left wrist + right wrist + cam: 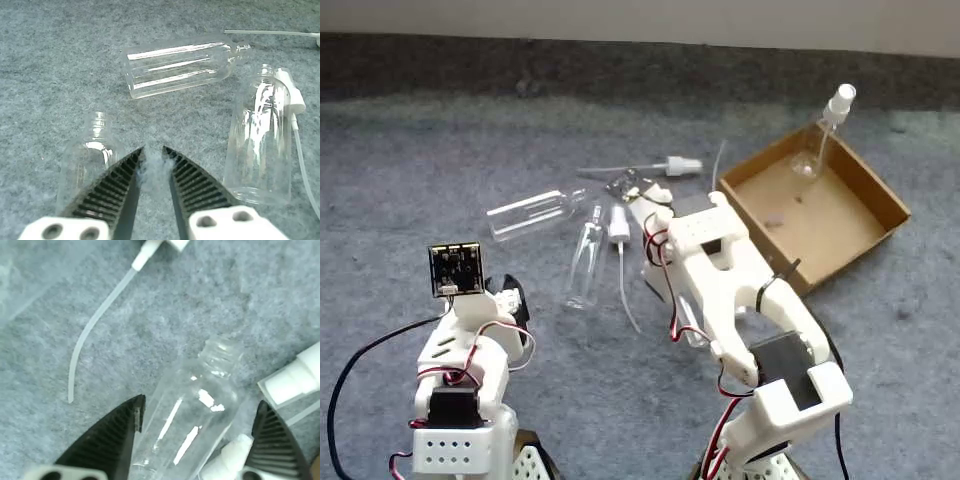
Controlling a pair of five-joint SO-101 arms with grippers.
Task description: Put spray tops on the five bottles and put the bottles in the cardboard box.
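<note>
My right gripper (192,427) stands open, one finger on each side of a clear capless bottle (192,410) lying on the carpet. Two white spray tops (292,380) lie close by, and a third top's tube (95,322) curves off to one side. The right arm (715,260) stretches over that bottle (690,328). My left gripper (154,157) is shut to a narrow slit with nothing in it, beside a small capless bottle (90,157). Two more bottles (175,65) (260,140) lie beyond it. The cardboard box (865,185) holds one capped bottle (820,140).
A loose spray top (682,166) with its long tube lies at the back, and another top (619,226) lies between a bottle (585,265) and the right arm. The grey carpet is free at the left. The left arm (460,380) sits folded near the front edge.
</note>
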